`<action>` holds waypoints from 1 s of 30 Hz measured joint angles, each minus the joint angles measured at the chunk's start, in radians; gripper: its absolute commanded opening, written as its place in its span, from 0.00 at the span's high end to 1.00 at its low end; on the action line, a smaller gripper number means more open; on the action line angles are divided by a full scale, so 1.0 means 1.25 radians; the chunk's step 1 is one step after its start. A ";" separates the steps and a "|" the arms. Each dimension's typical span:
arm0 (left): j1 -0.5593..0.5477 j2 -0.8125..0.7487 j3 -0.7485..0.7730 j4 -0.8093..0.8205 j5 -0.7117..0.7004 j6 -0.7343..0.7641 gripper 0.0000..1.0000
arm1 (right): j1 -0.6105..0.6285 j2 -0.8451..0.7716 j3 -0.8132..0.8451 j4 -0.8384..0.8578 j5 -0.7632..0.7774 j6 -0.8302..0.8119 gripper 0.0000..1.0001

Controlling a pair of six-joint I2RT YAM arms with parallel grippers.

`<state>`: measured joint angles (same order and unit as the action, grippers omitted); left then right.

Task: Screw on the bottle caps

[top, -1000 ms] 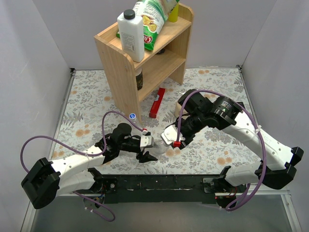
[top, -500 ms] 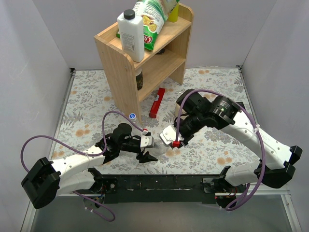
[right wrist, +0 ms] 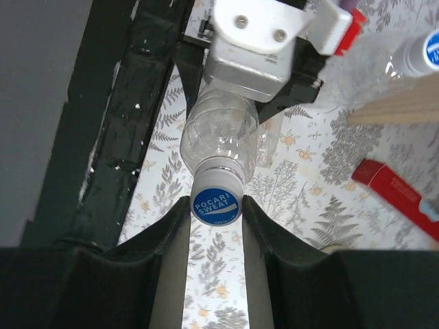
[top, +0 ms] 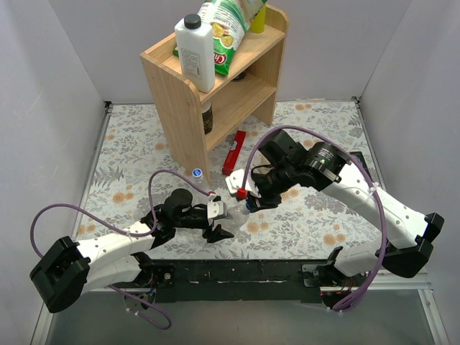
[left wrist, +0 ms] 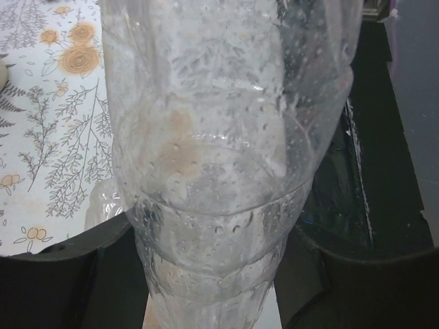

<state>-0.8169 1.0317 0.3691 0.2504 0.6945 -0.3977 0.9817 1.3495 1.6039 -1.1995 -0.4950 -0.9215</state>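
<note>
- The right gripper [right wrist: 215, 205] pinches the blue cap [right wrist: 215, 203], one finger against each side of its rim.
- The cap sits on the neck of a clear bottle [right wrist: 219, 133]. The bottle is tilted upward above the table with its mouth toward the right wrist.
- The left gripper [top: 218, 220] is clamped round the body of that bottle and holds it off the surface.
- Over the last second the right wrist has swung left and toward the shelf, but it still sits beside the left gripper. The left arm has barely shifted.
- That looks like a turning stroke on the cap. How far the thread has seated cannot be told.
- A second bottle [top: 197, 173] stands capped beside the foot of the shelf.
- The surface is a floral cloth [top: 144, 144], with a red box [top: 233, 152] lying on it.
- A wooden shelf [top: 172, 93] at the back carries a white jug [top: 195, 54] and a snack bag [top: 226, 29].
- Plain pale walls [top: 57, 86] close in the space.
</note>
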 measured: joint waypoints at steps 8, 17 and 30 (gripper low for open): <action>-0.001 -0.019 -0.030 0.057 -0.109 -0.090 1.00 | -0.046 0.020 -0.009 0.104 0.034 0.279 0.78; -0.001 -0.028 -0.053 0.030 -0.202 -0.138 1.00 | -0.099 0.098 -0.009 0.144 0.021 0.439 0.75; -0.001 -0.054 -0.054 -0.002 -0.206 -0.140 1.00 | -0.157 0.139 0.009 0.132 -0.090 0.456 0.69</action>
<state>-0.8185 0.9638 0.3016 0.2474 0.4370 -0.5728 0.7856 1.5230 1.6154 -1.0344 -0.6075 -0.3511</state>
